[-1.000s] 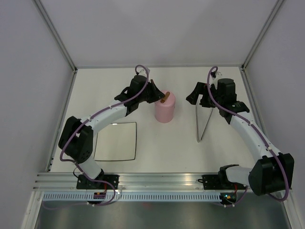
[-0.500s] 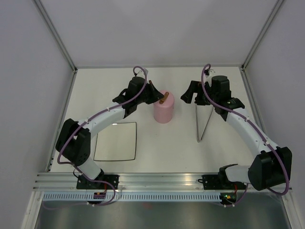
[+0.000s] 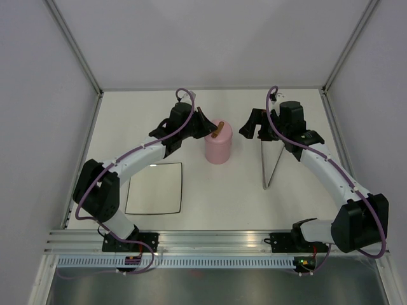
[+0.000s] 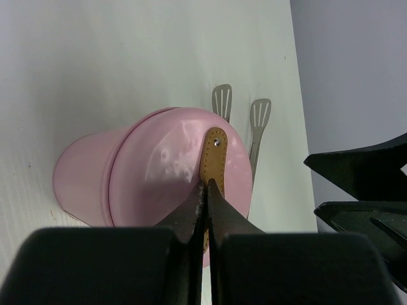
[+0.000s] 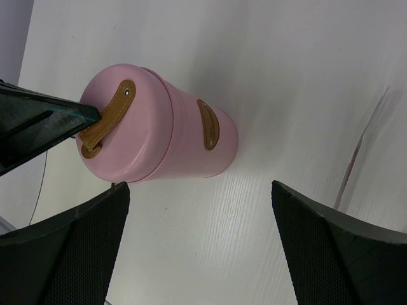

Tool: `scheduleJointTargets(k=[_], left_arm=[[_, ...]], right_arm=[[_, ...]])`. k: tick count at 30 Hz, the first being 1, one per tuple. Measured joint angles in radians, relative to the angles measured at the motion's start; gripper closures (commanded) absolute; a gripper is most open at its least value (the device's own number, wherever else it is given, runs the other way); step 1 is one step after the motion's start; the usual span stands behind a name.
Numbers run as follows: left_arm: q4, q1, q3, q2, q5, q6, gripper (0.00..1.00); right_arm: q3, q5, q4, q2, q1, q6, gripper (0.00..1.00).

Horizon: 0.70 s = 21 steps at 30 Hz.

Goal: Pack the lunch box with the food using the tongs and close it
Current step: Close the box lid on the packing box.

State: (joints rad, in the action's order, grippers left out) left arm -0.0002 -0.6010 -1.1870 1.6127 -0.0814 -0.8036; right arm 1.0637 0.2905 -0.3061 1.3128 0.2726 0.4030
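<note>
Overhead, white tabletop (image 3: 222,190), pink lunch box (image 3: 218,150), grey walls (image 3: 210,38), aluminium near rail (image 3: 210,239)

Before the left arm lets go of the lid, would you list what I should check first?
1. Lid seated on the lunch box: ok, it looks flush in the right wrist view.
2. Left gripper shut on the brown handle: ok.
3. Right gripper open and apart from the lunch box: ok.
4. Tongs set down, in neither gripper: ok.
5. Plate bare of food: ok.
6. All food inside the lunch box: cannot tell, since the lid hides the inside.
</note>
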Motion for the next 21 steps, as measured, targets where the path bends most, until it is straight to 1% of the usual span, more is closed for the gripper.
scheduleJointTargets(k=[8,17,21], left_arm=[[0.003,0.003,0.029,-0.002,0.004,-0.011,0.98],[-0.005,0.004,0.014,0.005,-0.007,-0.01,0.98],[-0.015,0.004,-0.014,0.019,-0.008,-0.008,0.98]], right_arm=[[0.0,-0.003,0.0,0.015,0.002,-0.001,0.03],[0.034,-0.011,0.019,0.076,0.033,-0.004,0.04],[0.053,-0.017,0.028,0.103,0.045,-0.005,0.07]])
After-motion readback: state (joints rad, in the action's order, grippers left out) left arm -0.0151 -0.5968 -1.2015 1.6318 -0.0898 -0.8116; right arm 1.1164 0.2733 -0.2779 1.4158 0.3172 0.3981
